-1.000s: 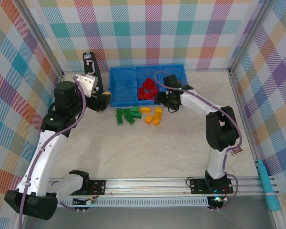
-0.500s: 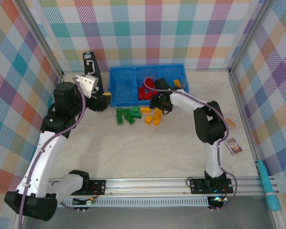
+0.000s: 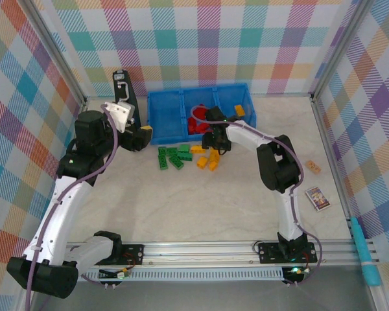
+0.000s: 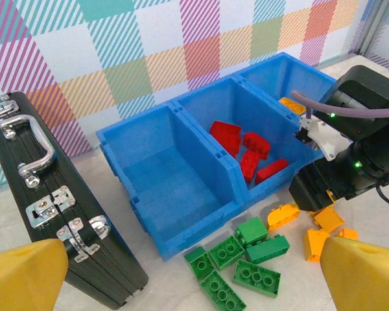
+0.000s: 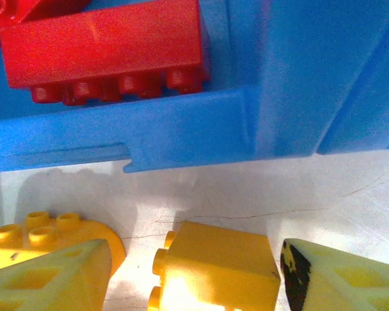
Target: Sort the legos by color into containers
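Note:
The blue tray (image 3: 166,116) stands at the back; its middle compartment holds several red legos (image 3: 198,122), its right one a yellow brick (image 3: 238,110). Green legos (image 3: 172,156) and yellow legos (image 3: 208,157) lie on the table in front. My right gripper (image 3: 215,142) is low over the yellow ones, open, its fingers (image 5: 52,278) either side of a yellow brick (image 5: 214,262) with small gaps. My left gripper (image 3: 141,137) hovers open left of the tray, nothing between its fingertips (image 4: 26,275); green legos (image 4: 246,259) lie ahead of it.
A black case with silver latches (image 3: 124,97) leans at the tray's left end. A tan block (image 3: 313,166) and a small card (image 3: 318,197) lie at the right. A teal tube (image 3: 365,254) rests by the right rail. Plaid walls close in three sides.
My right gripper has come down to the yellow legos on the table. A yellow brick now shows in the tray's right compartment. The left arm has not moved.

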Robot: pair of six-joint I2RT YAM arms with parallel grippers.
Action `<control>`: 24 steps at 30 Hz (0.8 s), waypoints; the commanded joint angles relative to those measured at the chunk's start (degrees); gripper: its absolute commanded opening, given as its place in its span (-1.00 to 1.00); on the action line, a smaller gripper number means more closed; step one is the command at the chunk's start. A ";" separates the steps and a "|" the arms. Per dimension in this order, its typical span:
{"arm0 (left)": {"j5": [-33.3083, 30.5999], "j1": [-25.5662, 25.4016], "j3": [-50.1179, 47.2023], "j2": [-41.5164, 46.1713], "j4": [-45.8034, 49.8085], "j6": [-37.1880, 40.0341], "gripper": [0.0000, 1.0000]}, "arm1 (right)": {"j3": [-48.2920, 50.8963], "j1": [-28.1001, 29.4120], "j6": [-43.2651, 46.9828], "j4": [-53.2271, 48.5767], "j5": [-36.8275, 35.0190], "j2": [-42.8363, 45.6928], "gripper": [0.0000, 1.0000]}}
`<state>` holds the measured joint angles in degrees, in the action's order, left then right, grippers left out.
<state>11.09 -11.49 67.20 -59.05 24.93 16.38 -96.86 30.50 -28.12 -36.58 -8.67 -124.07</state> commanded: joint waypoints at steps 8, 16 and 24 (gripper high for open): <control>1.48 -0.23 -0.47 -0.63 -1.12 1.11 1.00 | 2.34 0.26 0.80 -2.36 -2.21 -1.16 0.22; 1.54 -0.21 -0.41 -1.28 -1.09 1.37 1.00 | 3.45 0.26 1.12 -2.91 -5.30 -0.49 -0.06; 1.37 -0.20 -0.49 -0.81 -1.02 1.55 1.00 | 5.94 -0.47 4.94 -5.84 -11.32 6.76 -0.16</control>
<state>11.51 -11.49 66.98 -60.42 24.95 17.23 -92.16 30.46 -25.69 -39.11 -16.03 -122.37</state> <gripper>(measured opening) 0.999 0.457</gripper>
